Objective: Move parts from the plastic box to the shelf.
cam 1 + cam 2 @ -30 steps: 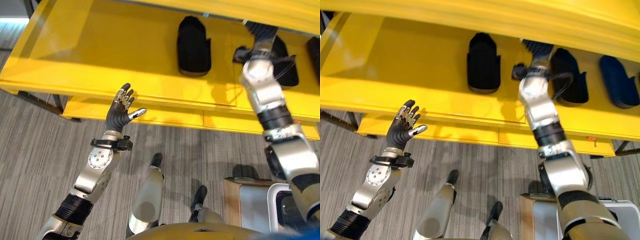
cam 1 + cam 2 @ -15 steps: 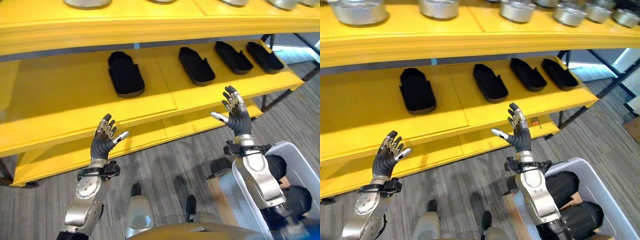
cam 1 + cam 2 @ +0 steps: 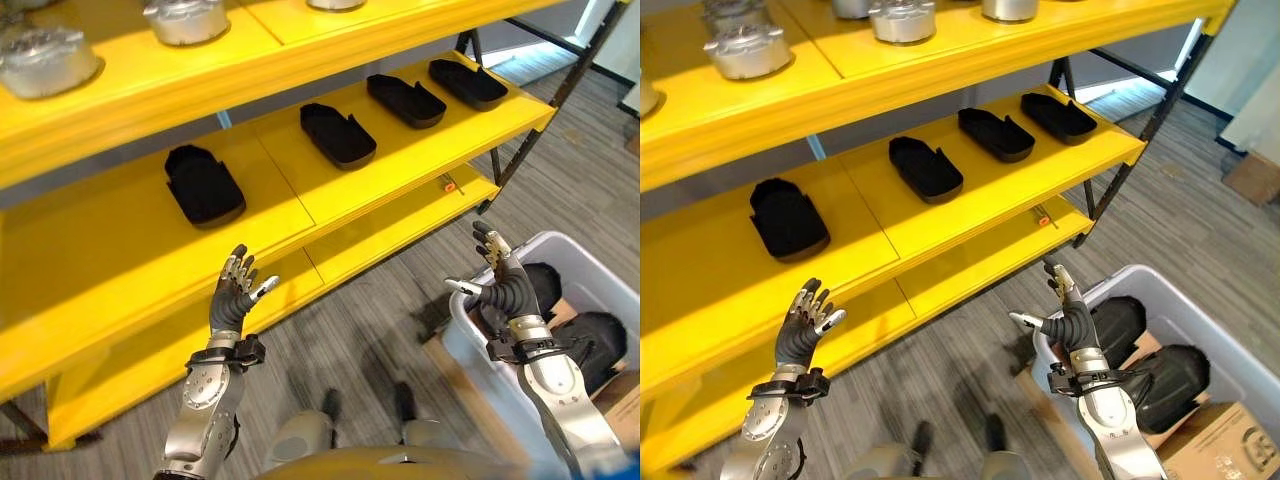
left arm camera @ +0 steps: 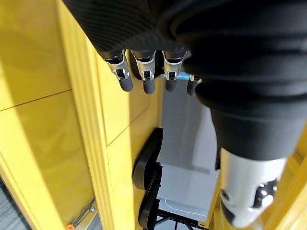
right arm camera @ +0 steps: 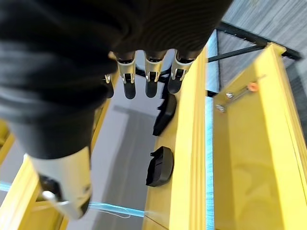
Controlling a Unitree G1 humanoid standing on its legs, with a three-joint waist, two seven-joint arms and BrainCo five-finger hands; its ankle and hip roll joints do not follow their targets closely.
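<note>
Left eye view: four black parts (image 3: pixel 204 185) shelved.

The left hand (image 4: pixel 144 38), its back under a dark ribbed cover, holds its silver, dark-tipped fingers (image 4: pixel 148 79) out straight in a row with nothing between them, the silver thumb (image 4: pixel 247 187) set apart. Past the fingers lies the yellow metal shelf (image 4: pixel 48 120), and on its board two black moulded tray-shaped parts (image 4: pixel 146 167) rest one just beside the other, near its far edge.
</note>
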